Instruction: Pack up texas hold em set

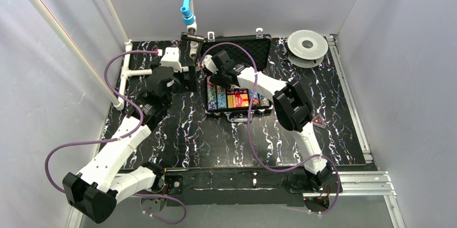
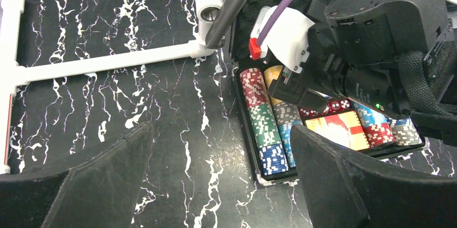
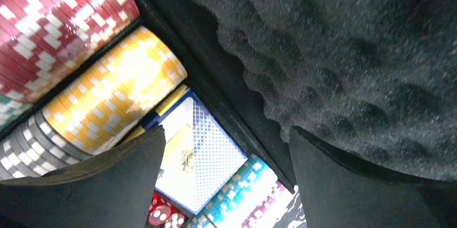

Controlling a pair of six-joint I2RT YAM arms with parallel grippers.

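The texas hold em set is a black briefcase point(image 1: 253, 110) lying open mid-table, its foam-lined lid point(image 1: 249, 50) raised at the back. Rows of poker chips point(image 2: 264, 125), a card deck point(image 2: 339, 128) and red dice point(image 2: 334, 106) fill the tray. My right gripper point(image 1: 211, 73) hovers over the tray's back left corner. In the right wrist view it point(image 3: 226, 185) is open and empty above a blue card deck point(image 3: 199, 158), yellow chips point(image 3: 113, 93), red dice point(image 3: 161, 214) and the lid foam point(image 3: 334, 50). My left gripper point(image 2: 223, 185) stands open over bare table just left of the case.
A round white-grey spool point(image 1: 307, 47) lies at the back right. A white pipe frame point(image 1: 126, 66) runs along the back left, close to my left gripper point(image 1: 189, 77), and a pipe with a blue fitting point(image 1: 187, 7) hangs over the case's back edge.
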